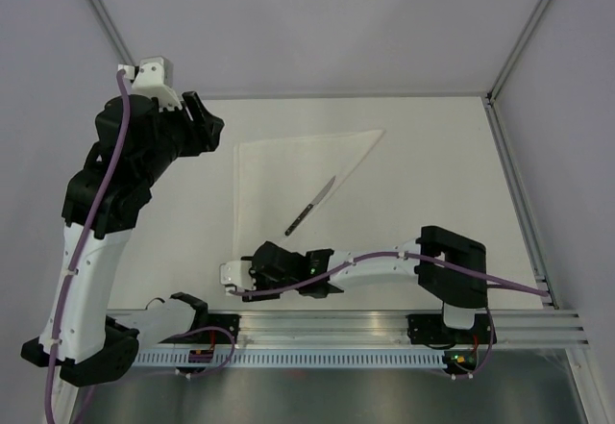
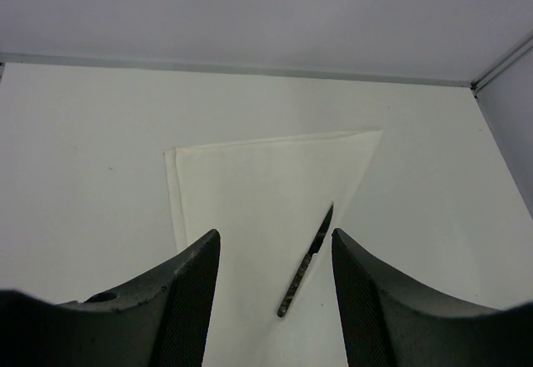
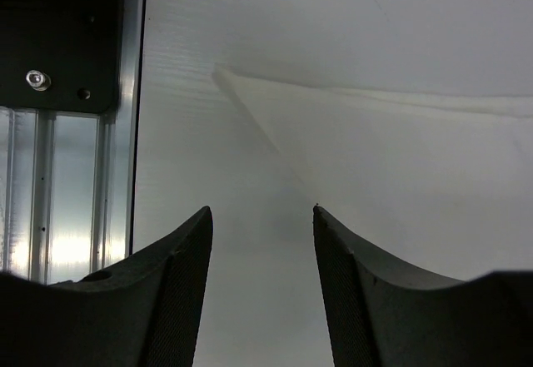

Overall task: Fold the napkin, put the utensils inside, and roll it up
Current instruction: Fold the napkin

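White napkin, top view: triangle flat on the table, knife on its slanted edge.
Left wrist: left fingers spread wide, holding nothing, napkin and knife ahead.
Right wrist: right fingers apart, low by napkin's corner, nothing held.

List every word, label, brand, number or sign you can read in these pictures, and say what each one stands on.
None: no view shows any readable text.
The napkin and the knife at its edge carry no print.
The metal rail at the table's near edge is unmarked.
The left arm and the right arm show no label that can be made out.
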`<state>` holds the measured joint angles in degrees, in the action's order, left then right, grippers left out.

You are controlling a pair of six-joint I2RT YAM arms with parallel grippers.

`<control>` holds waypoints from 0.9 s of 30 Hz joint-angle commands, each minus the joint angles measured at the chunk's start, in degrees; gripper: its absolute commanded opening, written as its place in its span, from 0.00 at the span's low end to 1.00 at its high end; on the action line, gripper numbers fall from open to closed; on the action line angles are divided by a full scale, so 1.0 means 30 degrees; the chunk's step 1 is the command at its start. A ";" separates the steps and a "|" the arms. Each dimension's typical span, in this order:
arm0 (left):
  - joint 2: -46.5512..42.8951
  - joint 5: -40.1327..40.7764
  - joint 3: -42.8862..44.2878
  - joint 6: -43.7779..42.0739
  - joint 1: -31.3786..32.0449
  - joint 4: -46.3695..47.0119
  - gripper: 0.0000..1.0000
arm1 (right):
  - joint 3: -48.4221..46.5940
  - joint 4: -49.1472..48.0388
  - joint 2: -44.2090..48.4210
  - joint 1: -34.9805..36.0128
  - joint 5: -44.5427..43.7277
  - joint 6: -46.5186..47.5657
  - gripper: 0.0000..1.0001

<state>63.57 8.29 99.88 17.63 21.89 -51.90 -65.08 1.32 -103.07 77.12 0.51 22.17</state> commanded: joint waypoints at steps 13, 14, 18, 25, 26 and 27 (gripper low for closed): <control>-0.1297 0.0575 -0.0918 0.3822 0.0028 -0.1802 0.61 | -0.1246 -0.5332 -0.3963 0.1685 -0.3716 0.2159 0.56; -0.1385 0.0575 -0.0977 0.3821 0.0028 -0.1831 0.61 | -0.1275 -0.5565 -0.4052 0.1685 -0.3745 0.2275 0.55; -0.1386 0.0633 -0.1094 0.3704 0.0028 -0.1831 0.61 | -0.1422 -0.5860 -0.4550 0.1831 -0.3687 0.2335 0.51; -0.1210 0.0546 -0.1124 0.3558 0.0028 -0.1890 0.61 | -0.1305 -0.6212 -0.4990 0.1978 -0.3658 0.2394 0.51; -0.1239 0.0546 -0.1182 0.3558 0.0028 -0.1890 0.61 | -0.1334 -0.6270 -0.5135 0.2007 -0.3629 0.2394 0.51; -0.1239 0.0546 -0.1211 0.3558 0.0028 -0.1861 0.61 | -0.1305 -0.6300 -0.5195 0.2007 -0.3657 0.2452 0.51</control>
<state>59.94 9.06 96.55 17.78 21.89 -52.84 -67.33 -14.48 -117.34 82.78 -9.63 28.99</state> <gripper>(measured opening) 0.608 0.512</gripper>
